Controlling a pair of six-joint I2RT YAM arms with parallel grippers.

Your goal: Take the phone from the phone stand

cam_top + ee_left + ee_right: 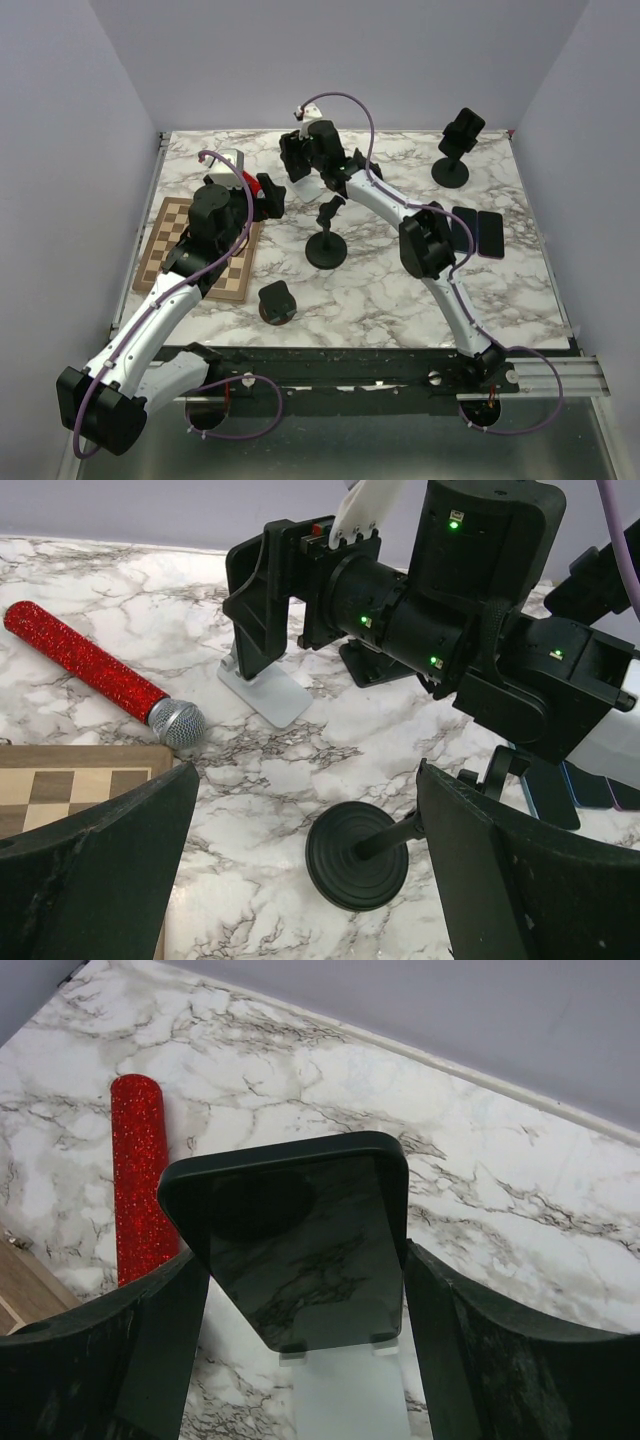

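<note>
Here: marble tabletop (400, 290), lilac walls (400, 60); phone (300, 1250) on white stand (350, 1395).

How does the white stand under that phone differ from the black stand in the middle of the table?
The white stand has a flat, angular base; the black stand has a round disc base. The white stand holds the phone; the black stand holds nothing. Both stand upright on the marble table.
</note>
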